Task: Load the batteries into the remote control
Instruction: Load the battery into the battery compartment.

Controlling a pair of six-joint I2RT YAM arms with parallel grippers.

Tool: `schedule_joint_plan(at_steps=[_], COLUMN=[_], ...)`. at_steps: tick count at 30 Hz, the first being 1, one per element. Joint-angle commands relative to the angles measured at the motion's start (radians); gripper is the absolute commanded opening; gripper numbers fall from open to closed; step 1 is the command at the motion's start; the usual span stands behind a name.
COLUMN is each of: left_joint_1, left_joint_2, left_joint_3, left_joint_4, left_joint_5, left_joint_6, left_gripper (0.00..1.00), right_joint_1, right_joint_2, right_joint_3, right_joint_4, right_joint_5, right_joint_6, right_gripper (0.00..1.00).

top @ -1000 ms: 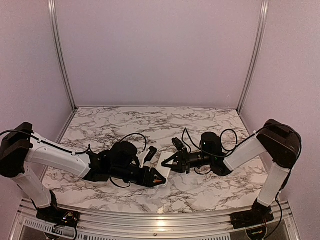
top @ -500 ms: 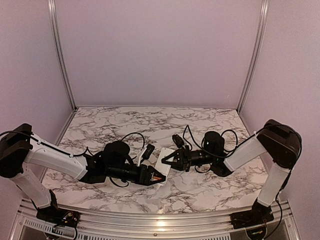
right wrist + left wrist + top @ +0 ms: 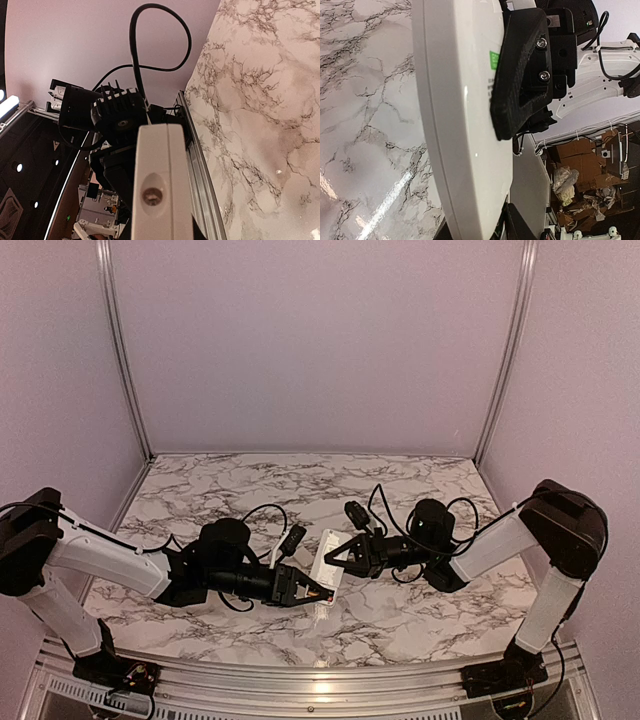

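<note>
The remote control (image 3: 326, 558) is a slim white slab held off the marble between both arms at the table's middle front. My right gripper (image 3: 337, 558) is shut on its far half. In the left wrist view one black finger (image 3: 522, 70) of the right gripper presses on the remote's (image 3: 455, 100) flat face beside a green label. My left gripper (image 3: 312, 592) is shut on the near end, with dark fingers either side of it (image 3: 480, 232). The right wrist view looks down the remote's (image 3: 157, 165) end with its small round emitter, between the right gripper's (image 3: 161, 235) fingers. The batteries are out of view.
The marble tabletop (image 3: 250, 490) is framed by an aluminium rail (image 3: 300, 680) at the near edge and by pale walls. The left arm's black wrist (image 3: 120, 120) and looped cable sit to the left of the remote. Cardboard clutter (image 3: 585, 165) lies beyond the table.
The left gripper's jaws have closed in on the remote's near end. Both grippers and the remote have risen a little.
</note>
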Motion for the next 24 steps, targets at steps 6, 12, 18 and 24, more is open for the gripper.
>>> schedule_joint_plan(at_steps=[6, 12, 18, 24], left_joint_1=[0.002, 0.026, 0.06, 0.075], left_joint_2=[-0.009, -0.03, -0.038, -0.041], left_joint_3=[0.091, 0.08, 0.031, 0.007], left_joint_4=[-0.368, -0.331, -0.256, -0.222], left_joint_5=[-0.167, -0.124, -0.071, -0.056], left_joint_6=[0.216, 0.195, 0.139, 0.109], left_gripper=[0.3, 0.35, 0.43, 0.37], right_joint_1=[-0.003, -0.003, -0.003, -0.003], right_joint_2=[-0.037, -0.039, -0.039, -0.039], right_joint_3=[0.029, 0.019, 0.015, 0.013], right_joint_4=[-0.065, -0.065, -0.058, -0.049], right_joint_5=[0.018, 0.012, 0.008, 0.009], right_joint_6=[0.021, 0.018, 0.019, 0.024], right_gripper=[0.0, 0.0, 0.0, 0.0])
